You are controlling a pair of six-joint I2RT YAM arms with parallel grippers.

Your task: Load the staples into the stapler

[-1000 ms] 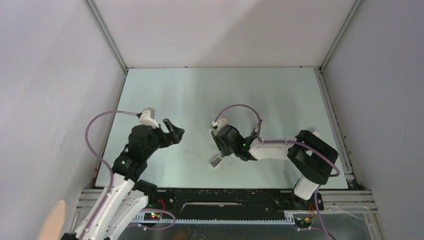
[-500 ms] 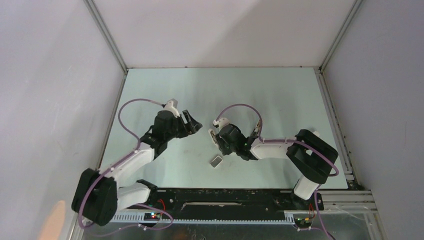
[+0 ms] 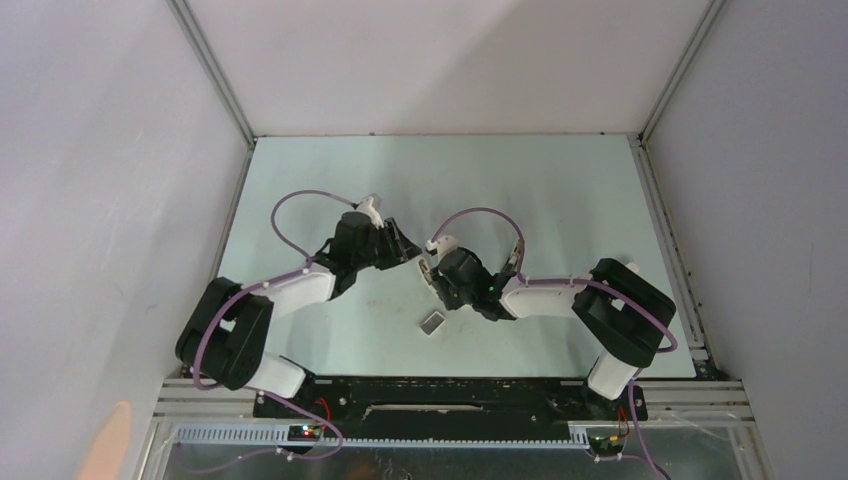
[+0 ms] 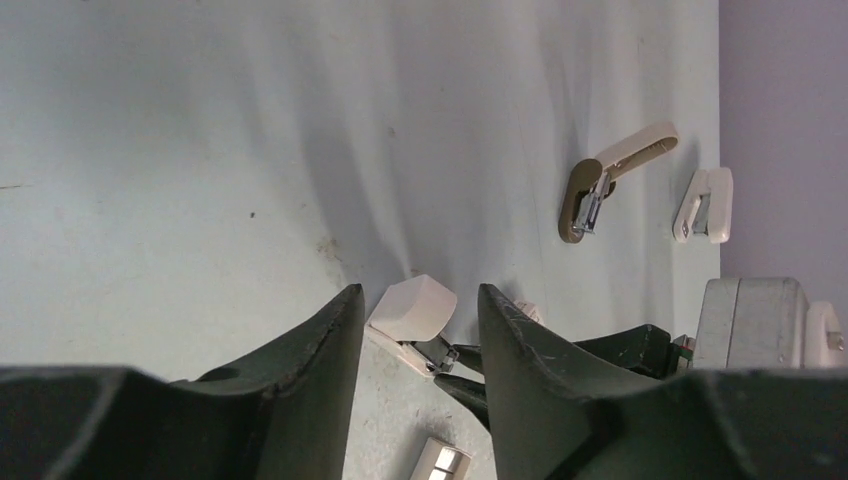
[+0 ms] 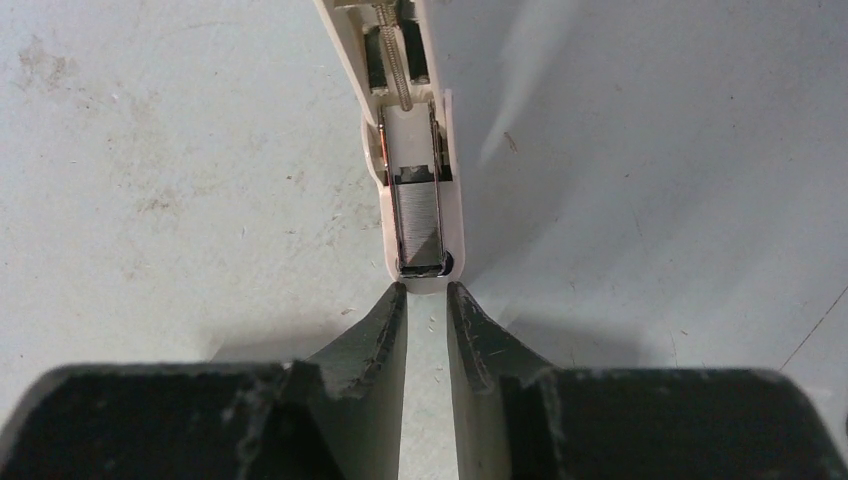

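Note:
The small white stapler (image 5: 412,150) lies hinged open on the table, and a metal strip of staples (image 5: 420,225) sits in its channel. My right gripper (image 5: 427,290) has its tips at the stapler's rounded end; only a narrow slit is left between its fingers, with bare table in it. My left gripper (image 4: 415,300) is open, and the stapler's white top (image 4: 412,305) stands between its fingers, close to the left one. In the top view both grippers meet at the stapler (image 3: 424,264). The small grey staples tray (image 3: 432,321) lies on the table just in front of them.
Two whitish elongated pieces (image 4: 612,178) (image 4: 703,204) show farther along the table toward the right wall. The right arm's forearm (image 3: 545,295) stretches across the right half of the table. Enclosure walls stand at the left, right and back.
The left arm has swung in from the left to the centre, and its jaws have narrowed around the stapler's top. The right jaws have narrowed too. Stapler and tray have stayed put.

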